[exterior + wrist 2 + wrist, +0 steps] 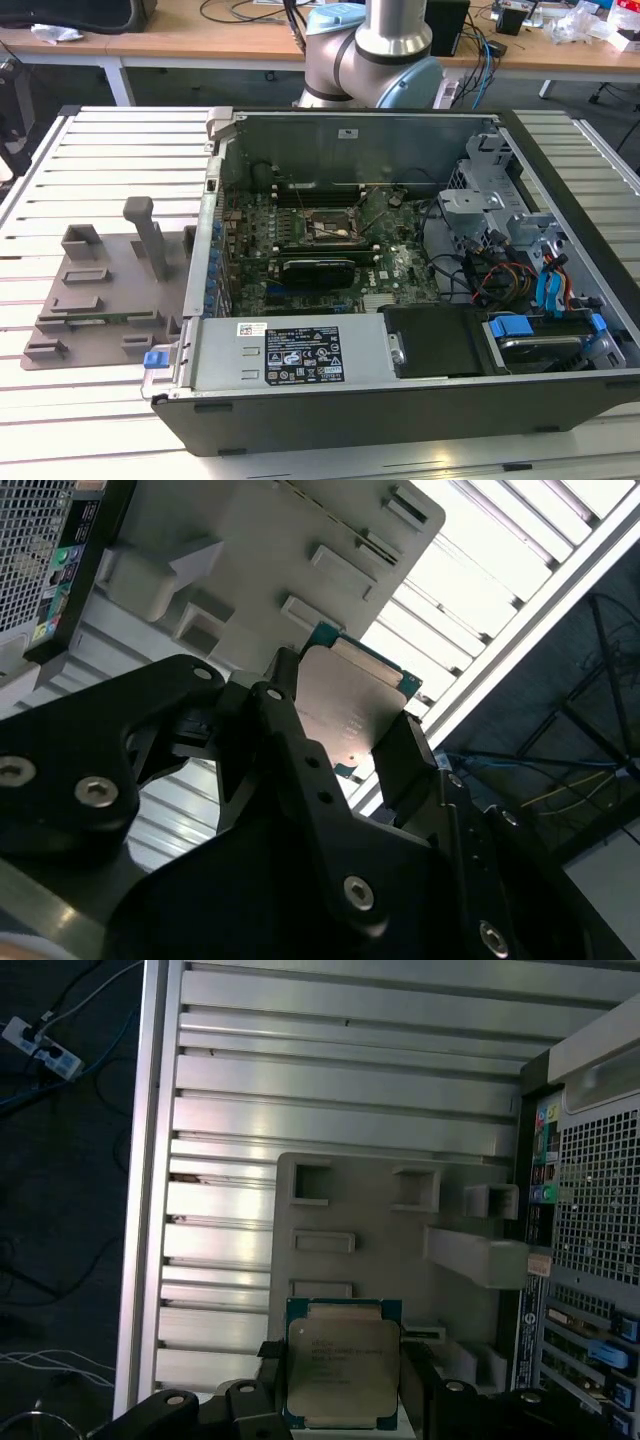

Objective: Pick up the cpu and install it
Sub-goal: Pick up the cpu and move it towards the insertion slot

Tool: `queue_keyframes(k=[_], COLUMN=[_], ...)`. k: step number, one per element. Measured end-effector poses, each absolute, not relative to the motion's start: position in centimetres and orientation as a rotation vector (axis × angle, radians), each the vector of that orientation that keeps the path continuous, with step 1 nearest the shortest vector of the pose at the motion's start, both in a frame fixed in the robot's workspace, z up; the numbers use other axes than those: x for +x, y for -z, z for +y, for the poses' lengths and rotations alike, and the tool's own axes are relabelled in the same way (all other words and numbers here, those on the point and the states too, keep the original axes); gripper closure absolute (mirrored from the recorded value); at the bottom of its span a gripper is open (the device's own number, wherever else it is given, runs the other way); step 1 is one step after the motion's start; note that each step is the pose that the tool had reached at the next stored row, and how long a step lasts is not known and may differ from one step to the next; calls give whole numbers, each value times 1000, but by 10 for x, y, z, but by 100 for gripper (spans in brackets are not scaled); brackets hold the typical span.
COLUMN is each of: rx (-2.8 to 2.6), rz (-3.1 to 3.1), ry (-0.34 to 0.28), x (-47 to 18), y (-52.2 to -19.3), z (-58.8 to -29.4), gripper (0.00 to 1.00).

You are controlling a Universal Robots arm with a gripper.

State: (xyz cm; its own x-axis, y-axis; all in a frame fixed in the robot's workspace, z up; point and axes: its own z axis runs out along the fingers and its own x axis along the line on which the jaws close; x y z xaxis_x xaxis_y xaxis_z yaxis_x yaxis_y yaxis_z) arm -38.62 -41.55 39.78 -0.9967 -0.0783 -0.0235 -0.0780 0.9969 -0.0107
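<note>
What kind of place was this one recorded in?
Probably a robotics lab or test bench: an open computer case sits on a slatted metal table, the robot arm stands beyond it, and cable-strewn wooden desks line the back. The end effector grips the cpu.

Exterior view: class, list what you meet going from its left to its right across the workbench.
grey tray → motherboard socket → blue-tabbed drive
</note>
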Motion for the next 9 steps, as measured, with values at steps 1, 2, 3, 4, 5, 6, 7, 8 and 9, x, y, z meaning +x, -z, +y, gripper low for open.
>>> queue_keyframes(k=[1, 2, 3, 4, 5, 6, 7, 8, 9], rx=[-122, -122, -122, -122, -122, -122, -122, -122, -122], rz=[3115, 3115, 3115, 3115, 3115, 3115, 3115, 3115, 3115], ry=[15, 15, 15, 15, 15, 15, 15, 15, 15], x=[-386, -386, -386, -386, -386, -386, -386, -386, -386], y=[-400, -402, -406, -410, -412, -415, -418, -421, -424], z=[-416, -416, -416, -416, -416, -416, -416, -416, -415], gripper=[45, 45, 45, 45, 45, 45, 45, 45, 45])
